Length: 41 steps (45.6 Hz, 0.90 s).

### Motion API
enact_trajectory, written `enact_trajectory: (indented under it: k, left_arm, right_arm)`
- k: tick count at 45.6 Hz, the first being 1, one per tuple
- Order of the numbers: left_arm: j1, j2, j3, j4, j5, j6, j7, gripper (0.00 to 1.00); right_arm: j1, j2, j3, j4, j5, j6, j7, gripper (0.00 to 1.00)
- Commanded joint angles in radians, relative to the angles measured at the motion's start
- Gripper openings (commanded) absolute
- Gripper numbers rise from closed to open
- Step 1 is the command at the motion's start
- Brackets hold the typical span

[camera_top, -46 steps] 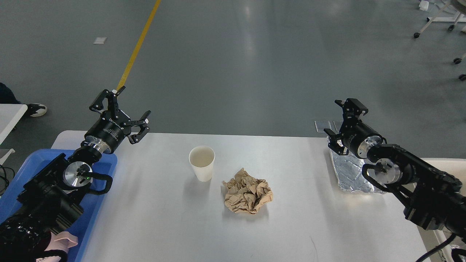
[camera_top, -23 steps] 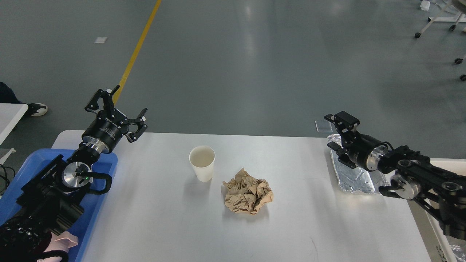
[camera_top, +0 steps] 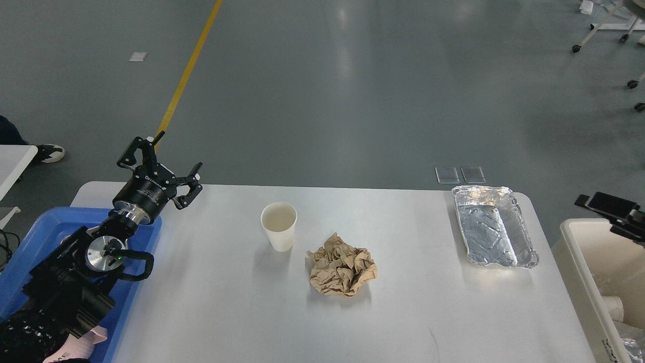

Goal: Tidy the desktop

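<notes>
Desktop [camera_top: 242,312] – cup [camera_top: 278,226], paper wad [camera_top: 343,271] | left claw [camera_top: 169,164] – spread

White desktop [camera_top: 227,302] w/ white cup [camera_top: 278,225], brown crumpled paper [camera_top: 342,271], silver foil tray [camera_top: 493,225], blue tray [camera_top: 30,237].

Black right gripper [camera_top: 607,204] cut off by the right edge, fingers not told apart. Blue plastic tray [camera_top: 146,229] mostly hidden under the black left arm, cropped at the left edge. Cream plastic bin [camera_top: 579,252] cropped at right and bottom, contents unclear.
</notes>
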Motion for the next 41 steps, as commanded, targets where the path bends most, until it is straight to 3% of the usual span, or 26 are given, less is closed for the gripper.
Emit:
enact_trajectory:
  k: [1,15,24,29,33,41]
  left_arm:
    - [0.003,-0.007,0.0,0.0,0.0,0.0,-0.004,0.99]
    - [0.001,-0.01,0.001,0.0,0.0,0.002,-0.004,0.99]
    - [0.001,-0.013,0.005,0.0,0.0,0.008,-0.004,0.99]
    - [0.003,-0.013,0.005,0.0,0.0,0.009,-0.004,0.99]
    - [0.009,-0.013,0.003,0.0,0.0,0.009,-0.004,0.99]
    - [0.015,-0.012,0.003,0.0,0.0,0.009,-0.004,0.99]
  right_arm:
    - [0.001,-0.148,0.003,0.047,-0.01,0.072,0.038,1.0]
    - [0.001,-0.243,-0.009,0.071,-0.009,0.121,0.043,1.0]
    - [0.0,-0.219,-0.038,0.069,-0.007,0.125,0.037,1.0]
    - [-0.004,-0.145,-0.058,0.057,-0.007,0.13,0.023,1.0]
    - [-0.01,-0.107,-0.066,0.052,0.003,0.15,-0.012,1.0]
    - [-0.007,-0.032,-0.067,-0.006,0.21,0.248,-0.127,1.0]
